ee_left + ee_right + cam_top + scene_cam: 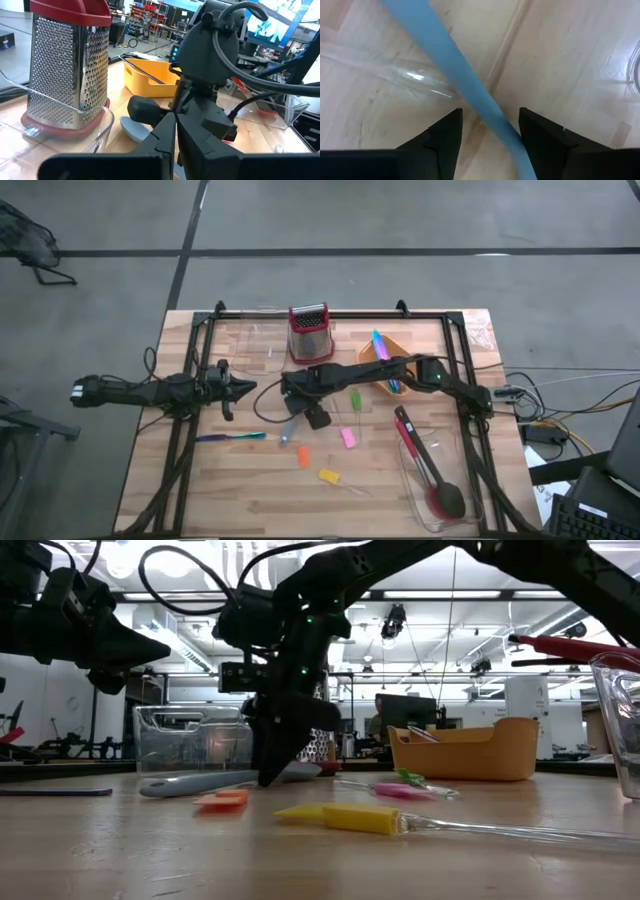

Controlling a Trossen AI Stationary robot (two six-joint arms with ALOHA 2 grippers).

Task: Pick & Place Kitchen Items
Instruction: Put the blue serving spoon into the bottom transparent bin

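Clear bin point(440, 515) near right already holds the long spoons point(425, 465); orange tray point(385, 352) has some utensils. Right gripper point(490, 131) mid-table, jaws spread astride the blue utensil point(451, 65), not clamped. Left gripper point(240, 390) clenched, idle left. Small pieces point(328, 476) remain loose.

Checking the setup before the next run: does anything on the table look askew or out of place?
The red-topped box grater stands beside a clear plastic bin. Small coloured pieces, such as the yellow piece, lie scattered loose. The right gripper straddles a slim blue utensil, jaws open.
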